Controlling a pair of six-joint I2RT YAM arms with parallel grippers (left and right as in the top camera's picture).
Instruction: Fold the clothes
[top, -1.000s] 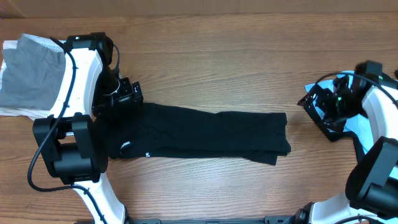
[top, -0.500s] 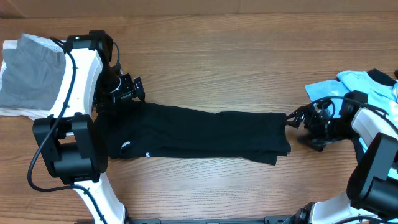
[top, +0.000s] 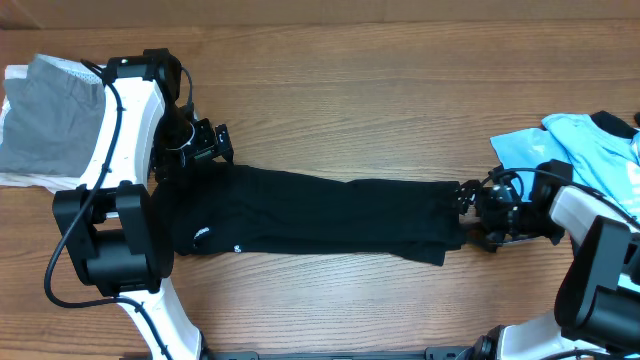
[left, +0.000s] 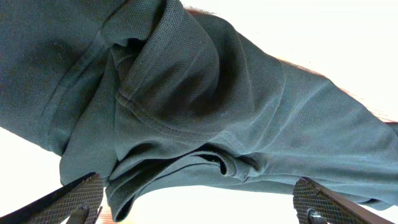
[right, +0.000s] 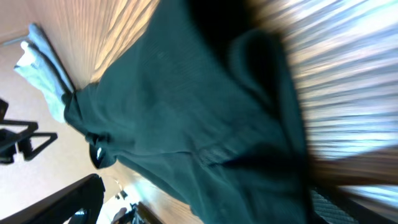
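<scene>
Counter (top: 350, 90) of pale wood carries everything. Across its middle lies the black shirt (top: 320, 215), narrowed into a long band running left to right. A grey garment (top: 50, 125) lies at the far left corner, and the light blue shirt (top: 560, 145) sits at the right edge, near the band's end but apart from it. The left pincer (top: 200, 150) hangs over the band's left end, fingers spread wide and gripping nothing. The right pincer (top: 468, 212) is at the band's right end, also wide, though its wrist view is blurred. A small white print (top: 200, 233) shows near the left end. The step in hand looks like pulling the band to the right by its right end. To do it well, the closing pincer should catch every layer at the edge, lift just clear, and draw the end out to the right so no layer slides out.
</scene>
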